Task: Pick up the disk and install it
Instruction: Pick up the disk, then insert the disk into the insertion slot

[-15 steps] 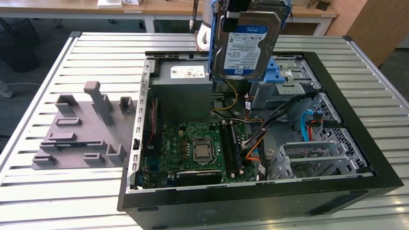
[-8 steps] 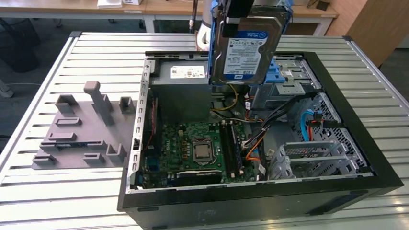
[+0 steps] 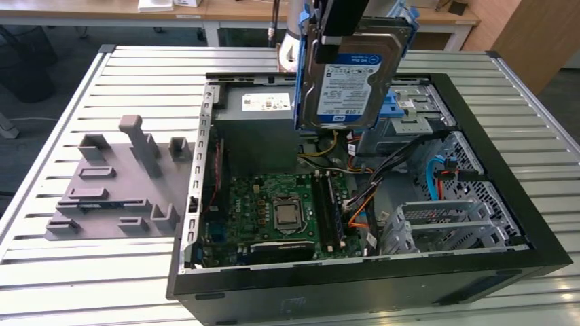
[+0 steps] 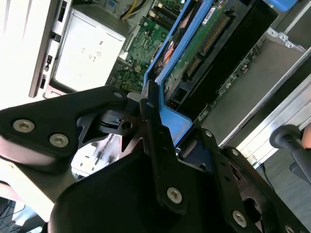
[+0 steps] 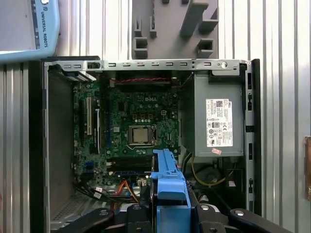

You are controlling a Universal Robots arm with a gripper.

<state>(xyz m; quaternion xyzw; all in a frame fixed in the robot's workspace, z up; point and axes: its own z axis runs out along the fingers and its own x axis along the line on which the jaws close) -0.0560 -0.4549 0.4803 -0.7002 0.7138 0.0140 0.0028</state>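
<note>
Tool (image 3: 347,32) grips disk (image 3: 349,81) upright above computer case (image 3: 512,170).

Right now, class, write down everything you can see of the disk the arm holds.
The disk is a flat, rectangular, silver-grey metal drive with a blue-and-white label and blue plastic rails along its sides. It hangs upright on edge above the open computer case, apparently touching nothing below. The gripper is shut on its upper end, on the rails; the second wrist view shows its green circuit-board side.
</note>
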